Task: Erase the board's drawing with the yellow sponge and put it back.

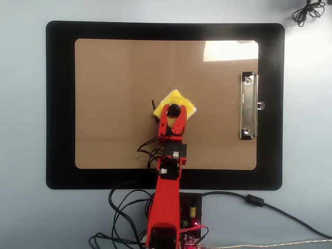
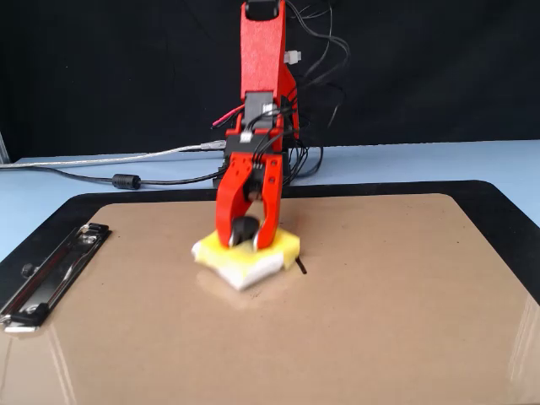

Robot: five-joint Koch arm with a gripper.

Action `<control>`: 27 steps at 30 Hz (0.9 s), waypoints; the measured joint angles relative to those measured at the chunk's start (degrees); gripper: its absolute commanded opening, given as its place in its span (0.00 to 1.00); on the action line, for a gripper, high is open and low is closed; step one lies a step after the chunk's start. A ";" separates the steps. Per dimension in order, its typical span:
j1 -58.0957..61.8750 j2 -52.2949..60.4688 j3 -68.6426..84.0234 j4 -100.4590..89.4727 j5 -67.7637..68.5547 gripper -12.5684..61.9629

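Note:
The brown board point(image 1: 114, 78) point(image 2: 380, 321) lies on a black mat, its silver clip point(image 1: 249, 106) point(image 2: 51, 274) at one short edge. The yellow sponge point(image 1: 180, 101) point(image 2: 283, 247) rests flat on the board's middle, over the drawing. Of the drawing only a short black stroke point(image 1: 154, 107) point(image 2: 301, 267) shows beside the sponge. My red gripper point(image 1: 173, 110) point(image 2: 245, 229) is shut on the sponge's black knob, reaching down from the arm.
The black mat point(image 1: 59, 104) point(image 2: 76, 207) frames the board on a light blue table. The arm's base and cables point(image 1: 249, 199) point(image 2: 126, 180) sit beyond the mat's edge. A dark cable bundle point(image 1: 306, 13) lies at the top right corner in the overhead view.

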 measured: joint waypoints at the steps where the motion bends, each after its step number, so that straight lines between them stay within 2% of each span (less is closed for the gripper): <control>1: -0.26 6.24 5.71 0.26 0.00 0.06; 4: -0.53 14.06 10.99 0.97 0.09 0.06; 6: -0.35 14.85 11.07 1.05 0.18 0.06; 8: -0.53 10.99 8.35 1.14 0.18 0.06; 13: -2.20 -8.88 -12.74 0.44 -0.35 0.06; 16: -2.29 -13.18 -15.73 -1.67 -0.44 0.06; 19: -2.37 -8.79 -9.49 -1.76 -0.70 0.06; 22: -2.90 4.92 7.21 -1.58 -0.70 0.06; 25: -4.04 19.07 16.96 -0.79 -0.79 0.06; 27: -4.22 22.50 18.02 0.44 -0.62 0.06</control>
